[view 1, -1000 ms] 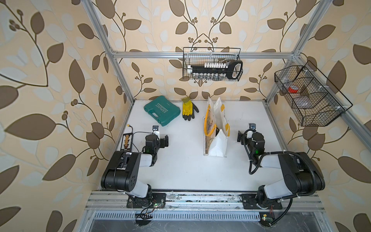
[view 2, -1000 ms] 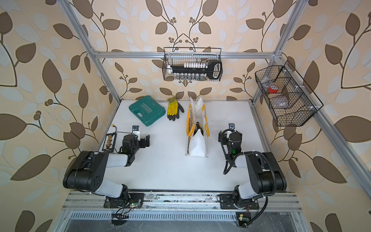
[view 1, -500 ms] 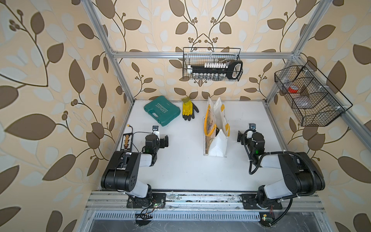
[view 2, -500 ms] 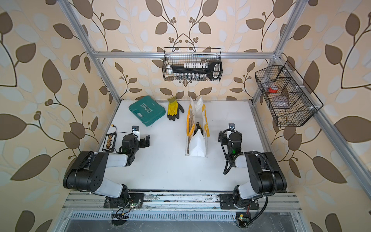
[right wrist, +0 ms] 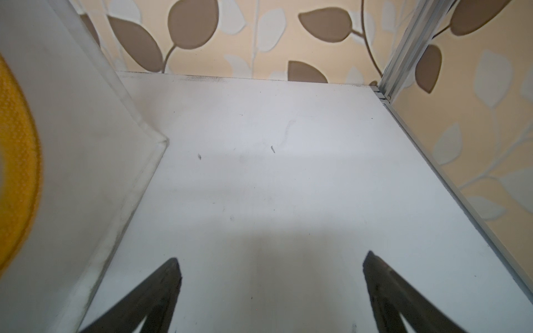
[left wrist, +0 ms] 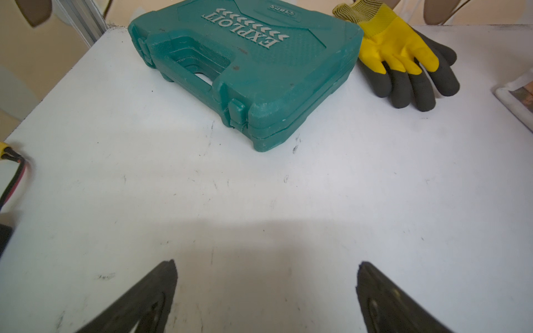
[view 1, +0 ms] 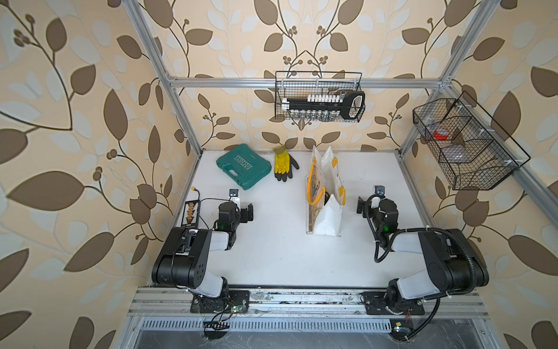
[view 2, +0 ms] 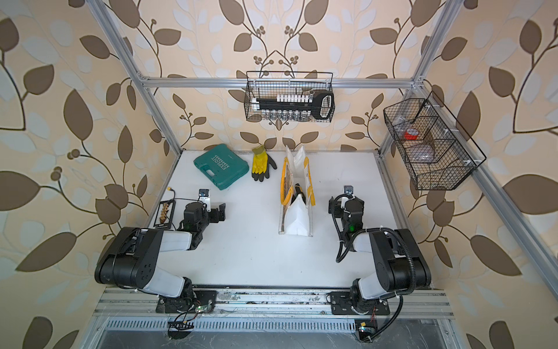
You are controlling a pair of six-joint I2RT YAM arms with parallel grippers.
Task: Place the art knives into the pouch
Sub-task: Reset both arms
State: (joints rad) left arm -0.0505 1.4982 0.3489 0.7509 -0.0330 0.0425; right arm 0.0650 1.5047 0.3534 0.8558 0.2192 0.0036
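Nothing is shifting since a second ago: I am keeping both arms folded low on the matte white table (view 1: 287,256). My left gripper (left wrist: 266,262) and right gripper (right wrist: 271,261) are gaping wide, holding nothing. The glossy white pouch (view 1: 324,217), with its yellow loop handles, is standing upright between them. A slim dark thing (view 2: 299,193) is showing inside its mouth; I cannot tell if it is the knife.

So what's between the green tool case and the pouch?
A yellow work glove with dark fingertips lies flat between the green tool case and the pouch; both top views show it.
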